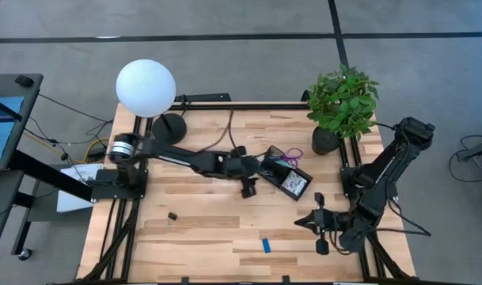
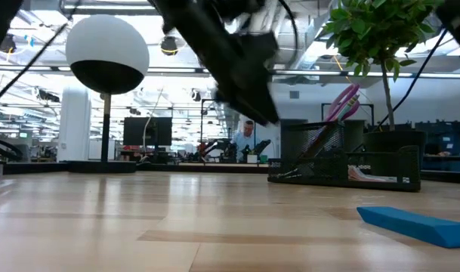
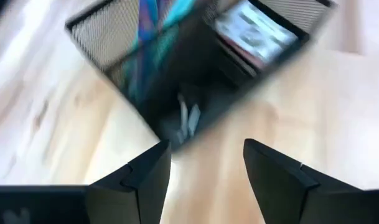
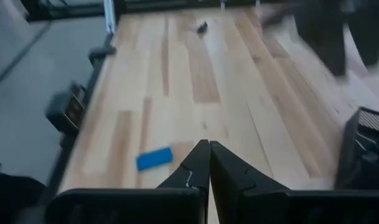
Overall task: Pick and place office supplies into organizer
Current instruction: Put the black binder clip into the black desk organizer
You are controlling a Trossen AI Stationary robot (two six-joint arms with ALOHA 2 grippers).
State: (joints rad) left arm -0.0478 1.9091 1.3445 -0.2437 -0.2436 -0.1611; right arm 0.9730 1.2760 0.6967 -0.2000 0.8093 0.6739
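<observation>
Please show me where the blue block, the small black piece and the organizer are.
blue block (image 1: 266, 245), high view, its middle.
small black piece (image 1: 172, 216), high view, its middle.
organizer (image 1: 293, 181), high view, low front tray.

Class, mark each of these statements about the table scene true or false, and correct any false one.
1. The left gripper is open beside the organizer. True.
2. The blue block lies inside the organizer. False: it lies on the bare table.
3. The right gripper is shut and holds nothing. True.
4. The small black piece is held by the right gripper. False: it lies loose on the table.
5. The organizer stands near the potted plant. True.
</observation>
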